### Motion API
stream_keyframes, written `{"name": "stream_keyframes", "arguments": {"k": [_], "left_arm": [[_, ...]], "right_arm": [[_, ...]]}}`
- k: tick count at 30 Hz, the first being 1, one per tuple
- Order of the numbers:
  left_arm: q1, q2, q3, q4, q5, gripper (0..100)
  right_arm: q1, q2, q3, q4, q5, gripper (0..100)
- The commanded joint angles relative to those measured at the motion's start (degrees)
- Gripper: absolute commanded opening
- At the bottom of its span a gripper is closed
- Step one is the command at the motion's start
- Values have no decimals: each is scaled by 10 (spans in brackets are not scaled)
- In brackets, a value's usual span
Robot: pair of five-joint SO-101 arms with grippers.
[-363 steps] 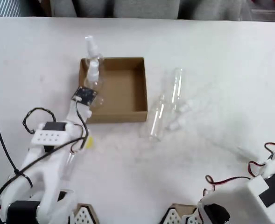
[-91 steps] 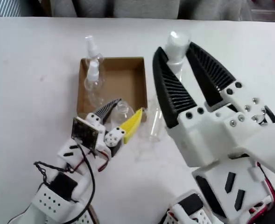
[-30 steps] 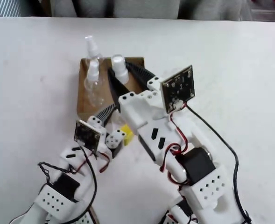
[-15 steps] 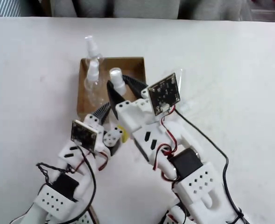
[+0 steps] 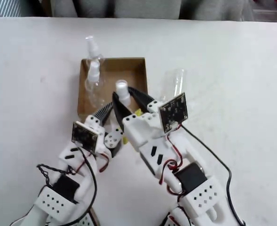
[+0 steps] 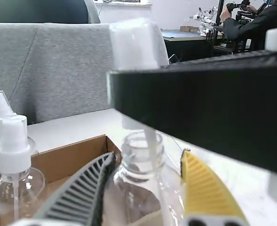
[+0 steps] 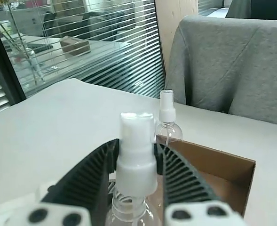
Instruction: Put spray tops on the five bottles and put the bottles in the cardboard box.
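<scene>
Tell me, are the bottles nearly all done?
Not yet. Done: two topped bottles stand along the left wall of the box. In hand: the left gripper holds an open bottle, and the right gripper holds a spray top right over its neck. Left: that bottle goes in the box, and a bare bottle lies beside the box; others may be hidden.

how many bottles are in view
4. Capped bottle at the box's back left corner; capped bottle inside, just nearer; open bottle in the left fingers; bare bottle lying on the table right of the box. The right arm may hide another.
</scene>
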Motion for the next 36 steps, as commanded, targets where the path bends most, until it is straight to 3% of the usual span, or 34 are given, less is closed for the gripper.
{"name": "stream_keyframes", "arguments": {"k": [1, 29, 36], "left_arm": [[-10, 4, -5, -18, 5, 28], [-10, 4, 3, -18, 5, 28], [-10, 4, 4, -18, 5, 28]], "right_arm": [[-5, -14, -1, -9, -14, 16], [-25, -14, 18, -3, -47, 21], [-28, -15, 18, 12, -47, 165]]}}
